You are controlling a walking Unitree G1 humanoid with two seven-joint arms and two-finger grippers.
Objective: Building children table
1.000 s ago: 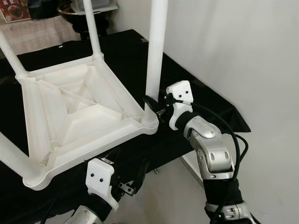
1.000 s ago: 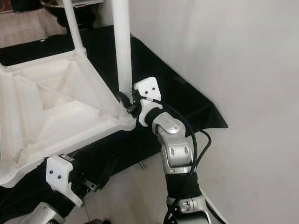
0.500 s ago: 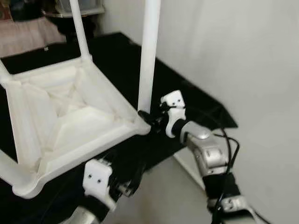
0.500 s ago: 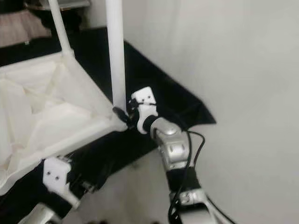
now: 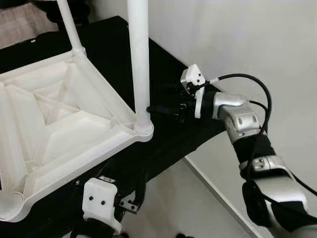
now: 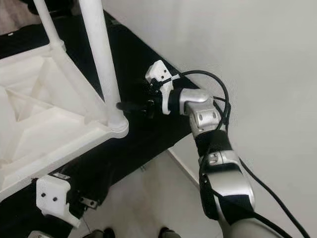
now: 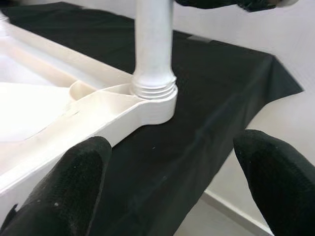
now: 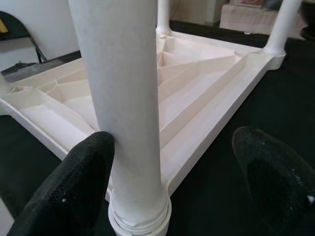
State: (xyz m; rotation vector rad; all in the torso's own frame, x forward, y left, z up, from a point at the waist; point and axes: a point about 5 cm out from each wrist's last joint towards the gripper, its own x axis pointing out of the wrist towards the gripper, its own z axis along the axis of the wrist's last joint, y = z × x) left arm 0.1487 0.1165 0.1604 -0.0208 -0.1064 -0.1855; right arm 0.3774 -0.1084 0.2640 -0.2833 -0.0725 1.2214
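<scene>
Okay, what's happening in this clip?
A white children's table lies upside down on a black-covered surface. The right gripper is open beside the near corner leg, which stands upright in its socket. The left gripper, open, waits below the table's edge.

An upturned children's table (image 5: 59,129) lies underside up on a cloth-covered surface (image 5: 168,144), its legs pointing upward. The nearest leg (image 5: 139,59) stands in the table's right front corner socket (image 5: 142,130). To the right of that leg, the right gripper (image 5: 151,110) reaches in over the cloth, its fingers spread, fingertips just beside the leg's base. The left gripper (image 7: 172,177) hangs below and before the same corner, fingers apart. A second leg (image 5: 69,27) rises behind.
</scene>
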